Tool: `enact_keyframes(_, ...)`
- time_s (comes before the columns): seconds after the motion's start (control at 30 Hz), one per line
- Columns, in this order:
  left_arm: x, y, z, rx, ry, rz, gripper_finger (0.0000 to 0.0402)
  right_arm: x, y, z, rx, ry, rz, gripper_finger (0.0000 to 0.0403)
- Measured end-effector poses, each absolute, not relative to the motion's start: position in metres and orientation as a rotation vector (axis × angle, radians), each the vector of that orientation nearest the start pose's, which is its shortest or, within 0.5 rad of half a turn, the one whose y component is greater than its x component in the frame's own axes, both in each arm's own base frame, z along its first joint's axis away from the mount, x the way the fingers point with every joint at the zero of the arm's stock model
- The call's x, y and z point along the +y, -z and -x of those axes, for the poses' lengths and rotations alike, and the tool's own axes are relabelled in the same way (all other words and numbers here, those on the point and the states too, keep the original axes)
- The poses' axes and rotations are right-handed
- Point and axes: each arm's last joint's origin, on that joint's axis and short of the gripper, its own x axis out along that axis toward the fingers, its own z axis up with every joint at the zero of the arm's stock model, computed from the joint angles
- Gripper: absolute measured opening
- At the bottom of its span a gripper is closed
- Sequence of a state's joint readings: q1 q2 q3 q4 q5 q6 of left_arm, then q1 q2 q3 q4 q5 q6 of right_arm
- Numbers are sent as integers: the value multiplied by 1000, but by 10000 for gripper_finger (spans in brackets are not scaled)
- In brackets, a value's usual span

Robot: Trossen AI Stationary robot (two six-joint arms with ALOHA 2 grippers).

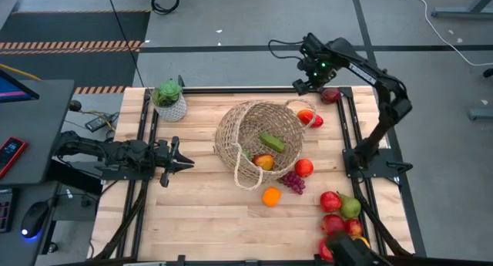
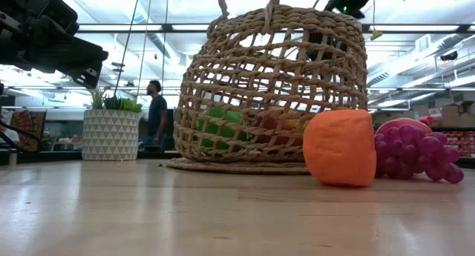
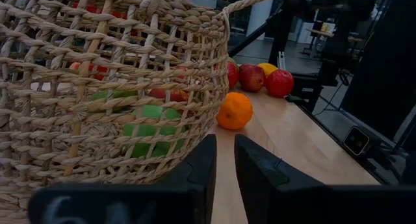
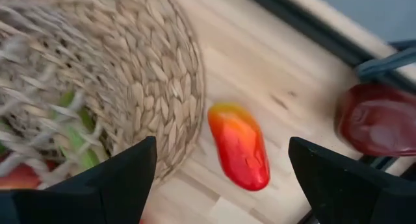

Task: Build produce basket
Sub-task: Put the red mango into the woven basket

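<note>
1. My right gripper [image 4: 221, 162] hangs above the table's far right part, fingers wide, empty.
2. The red-orange pepper [image 4: 239, 146] lies below, between them, just beside the basket [image 1: 245, 126]; its short axis runs across the gap, so I judge no wrist turn is needed.
3. My left gripper [image 3: 224, 178], pinched narrow and empty, waits left of the basket, farther off.

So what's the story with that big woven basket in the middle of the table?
The basket is tan wicker, loosely woven with open gaps, round, with a rope-like loop handle. It stands level, resting on the wooden table. Inside show a green cucumber and a red-and-yellow fruit. A red-orange pepper lies just outside its wall, and an orange and purple grapes sit close by. Neither gripper touches it.
</note>
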State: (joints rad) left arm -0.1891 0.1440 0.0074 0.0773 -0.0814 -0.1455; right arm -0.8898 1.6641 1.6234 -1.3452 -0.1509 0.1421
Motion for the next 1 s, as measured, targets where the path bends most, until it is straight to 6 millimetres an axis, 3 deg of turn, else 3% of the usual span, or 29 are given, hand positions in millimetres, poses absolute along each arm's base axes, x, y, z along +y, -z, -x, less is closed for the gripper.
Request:
enact_keyframes(0.53,-18,-162,-105,66,103,137,63,-240,-276,-198,1424,634,-845,352)
enact_keyframes(0.77,-18,-162,-105,66,103,137,56,-234,-245,-197,1497,546,-768,354)
enact_keyframes(1.0,-18,-162,-105,67,103,137,62,-232,-223,-194,1549,516,-669,387)
